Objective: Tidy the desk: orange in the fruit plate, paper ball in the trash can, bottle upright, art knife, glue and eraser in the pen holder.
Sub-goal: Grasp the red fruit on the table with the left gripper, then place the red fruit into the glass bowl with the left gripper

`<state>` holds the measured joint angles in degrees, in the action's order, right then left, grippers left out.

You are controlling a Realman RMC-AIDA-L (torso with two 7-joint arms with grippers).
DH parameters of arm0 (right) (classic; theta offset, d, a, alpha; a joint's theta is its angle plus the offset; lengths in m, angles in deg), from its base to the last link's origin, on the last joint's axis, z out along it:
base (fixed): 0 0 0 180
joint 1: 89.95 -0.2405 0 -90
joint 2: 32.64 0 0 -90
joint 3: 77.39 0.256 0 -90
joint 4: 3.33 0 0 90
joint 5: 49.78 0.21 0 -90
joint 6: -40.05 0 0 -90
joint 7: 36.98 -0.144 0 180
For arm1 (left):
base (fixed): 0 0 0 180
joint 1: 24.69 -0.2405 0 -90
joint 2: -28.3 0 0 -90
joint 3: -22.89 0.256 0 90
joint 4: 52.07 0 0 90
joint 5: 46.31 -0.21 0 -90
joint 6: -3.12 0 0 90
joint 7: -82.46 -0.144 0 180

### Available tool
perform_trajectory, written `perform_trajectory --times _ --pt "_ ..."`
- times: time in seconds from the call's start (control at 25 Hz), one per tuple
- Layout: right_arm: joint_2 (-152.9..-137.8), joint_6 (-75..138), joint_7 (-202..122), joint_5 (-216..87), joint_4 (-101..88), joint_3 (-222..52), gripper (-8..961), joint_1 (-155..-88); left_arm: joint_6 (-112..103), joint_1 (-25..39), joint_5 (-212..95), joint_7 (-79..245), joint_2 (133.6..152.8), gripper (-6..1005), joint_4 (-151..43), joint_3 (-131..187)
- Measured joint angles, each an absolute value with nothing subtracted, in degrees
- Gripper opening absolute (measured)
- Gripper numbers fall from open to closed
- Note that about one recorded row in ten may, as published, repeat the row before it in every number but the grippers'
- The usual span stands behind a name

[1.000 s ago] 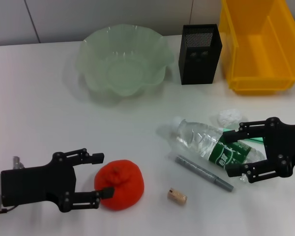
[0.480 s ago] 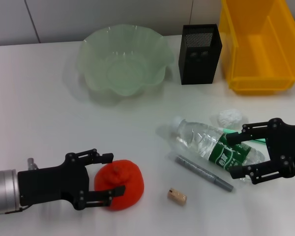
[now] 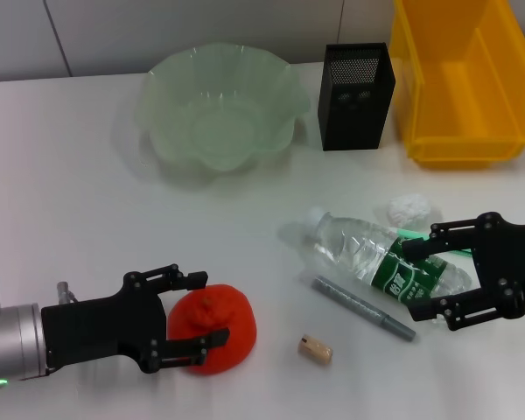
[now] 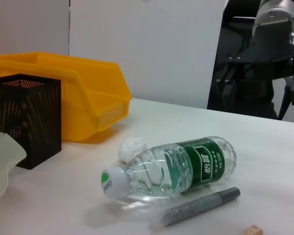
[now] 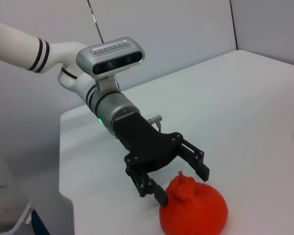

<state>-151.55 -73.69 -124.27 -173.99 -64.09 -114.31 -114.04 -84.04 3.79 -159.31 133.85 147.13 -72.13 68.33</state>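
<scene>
The orange (image 3: pixel 234 325) lies on the desk (image 3: pixel 70 201) at the front left. My left gripper (image 3: pixel 207 308) is open, with a finger on either side of the orange's left part; the right wrist view shows this gripper (image 5: pixel 184 186) and the orange (image 5: pixel 198 211) too. The bottle (image 3: pixel 359 254) lies on its side, cap toward the fruit plate (image 3: pixel 219 109). My right gripper (image 3: pixel 413 277) is open and held well above the desk, away from the bottle. The paper ball (image 3: pixel 409 208) lies just beyond the bottle. The eraser (image 3: pixel 315 348) lies in front of the grey art knife (image 3: pixel 361 307).
The pen holder (image 3: pixel 356 96) and the trash can (image 3: pixel 459 83) stand at the back right, also in the left wrist view (image 4: pixel 24 115) (image 4: pixel 83 93). A thin green object (image 3: pixel 451 249) lies partly hidden behind my right gripper. The bottle (image 4: pixel 176 164) and the paper ball (image 4: pixel 131 148) also show there.
My left gripper has moved right toward the orange, and its fingers now reach along both sides of it. The right gripper has barely moved.
</scene>
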Motion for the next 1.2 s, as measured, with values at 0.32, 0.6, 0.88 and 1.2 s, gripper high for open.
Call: perform_trajectory --times 0.32,0.6,0.88,1.2 --pt "-151.55 -73.67 -124.27 -173.88 -63.92 -114.31 786 -114.11 -83.83 3.51 -159.38 133.18 147.13 744 -72.11 68.33" --pt "-151.55 -73.56 -124.27 -173.88 -63.79 -114.30 786 -114.12 -83.82 3.27 -159.46 131.37 147.13 555 -71.54 68.47" --pt "-151.55 -73.57 -124.27 -173.77 -63.69 -114.31 787 -114.11 -84.02 3.40 -159.49 131.24 147.12 263 -71.36 69.40" --pt "-151.55 -73.61 -124.27 -173.62 -63.70 -114.31 787 -114.11 -87.56 3.52 -158.83 131.84 146.88 179 -72.13 68.67"
